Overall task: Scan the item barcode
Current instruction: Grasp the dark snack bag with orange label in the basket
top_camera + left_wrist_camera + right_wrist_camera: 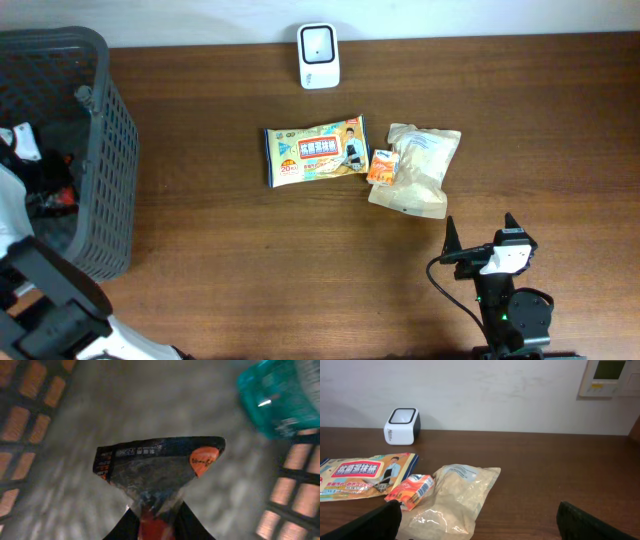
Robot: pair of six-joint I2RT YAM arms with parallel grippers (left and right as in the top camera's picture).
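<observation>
Dark pouch point(155, 467) with an orange label hangs inside the grey mesh basket point(110, 150) at the 9 o'clock edge of the surface, its lower corner pinched in the left claw point(157, 510). The wrist view is blurred, so the grip looks shallow but may be firmer than it seems. A teal item point(280, 395) lies near it at 2 o'clock in that view. To do this step well, the lift should go straight up, clear of the basket wall, before swinging toward the white scanner point(319, 42) at 12 o'clock. The printed strip along the pouch's top edge is perhaps where the barcode sits, so that face should be turned to the scanner window. The right claw point(480, 525) stands spread wide at 5 o'clock, holding nothing.
</observation>
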